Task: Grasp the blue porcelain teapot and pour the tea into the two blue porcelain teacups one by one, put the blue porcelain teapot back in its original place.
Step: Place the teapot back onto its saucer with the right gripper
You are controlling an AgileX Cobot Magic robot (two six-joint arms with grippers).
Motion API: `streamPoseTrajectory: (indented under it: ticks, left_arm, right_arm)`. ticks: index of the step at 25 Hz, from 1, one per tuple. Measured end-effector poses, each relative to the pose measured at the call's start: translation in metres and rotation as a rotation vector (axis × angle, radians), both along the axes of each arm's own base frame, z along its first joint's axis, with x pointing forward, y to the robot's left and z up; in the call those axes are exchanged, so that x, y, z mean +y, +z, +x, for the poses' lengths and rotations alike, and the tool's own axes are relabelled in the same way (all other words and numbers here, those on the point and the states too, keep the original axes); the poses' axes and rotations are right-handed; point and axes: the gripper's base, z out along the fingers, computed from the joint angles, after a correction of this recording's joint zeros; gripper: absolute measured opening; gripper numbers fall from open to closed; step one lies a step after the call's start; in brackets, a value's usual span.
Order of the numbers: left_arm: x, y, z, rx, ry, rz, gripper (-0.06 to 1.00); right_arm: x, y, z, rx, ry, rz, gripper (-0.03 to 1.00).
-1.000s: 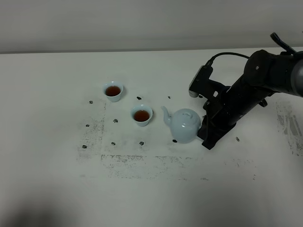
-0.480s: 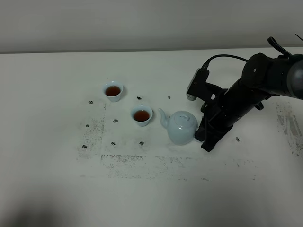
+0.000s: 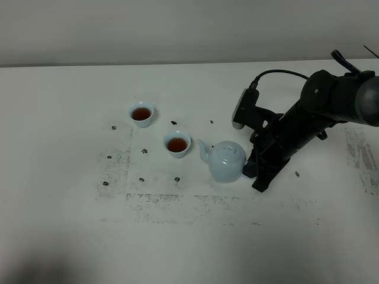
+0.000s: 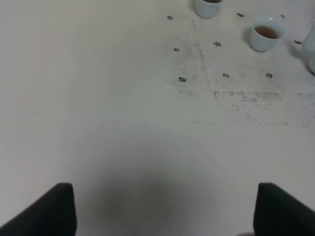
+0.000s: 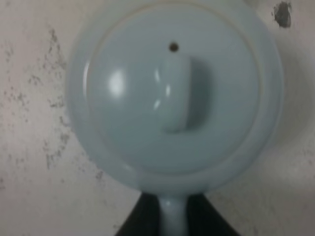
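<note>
The blue porcelain teapot [image 3: 227,161] stands upright right of centre, spout pointing left toward the cups. Whether its base touches the table I cannot tell. My right gripper [image 3: 251,167] is shut on the loop handle [image 5: 172,222], a dark finger [image 5: 141,222] on each side of it, and the lid [image 5: 172,91] fills the right wrist view. Two blue porcelain teacups hold brown tea: the near one [image 3: 177,144] just left of the spout, the far one [image 3: 142,112] further back left. My left gripper [image 4: 167,211] hangs open over bare table, its fingertips [image 4: 59,211] far from everything.
The white table [image 3: 71,195] carries scuffed grey marks and small dark spots [image 3: 176,178] around the cups. The right arm [image 3: 308,118] and its cable slant in from the right. The left wrist view also catches the near cup [image 4: 266,34] and the teapot's edge [image 4: 311,49].
The right gripper has carried the teapot a little to the left and lower, nearer the near teacup. Both cups stay put.
</note>
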Motion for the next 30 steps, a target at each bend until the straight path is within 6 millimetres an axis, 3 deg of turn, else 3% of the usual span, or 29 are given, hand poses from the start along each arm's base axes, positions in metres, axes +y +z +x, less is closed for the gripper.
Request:
streamPoseTrajectory:
  ticks: [30]
  left_arm:
    - [0.0, 0.0, 0.0, 0.0, 0.0, 0.0, 0.7]
  right_arm:
    - [0.0014, -0.0043, 0.0001, 0.012, -0.001, 0.013, 0.04]
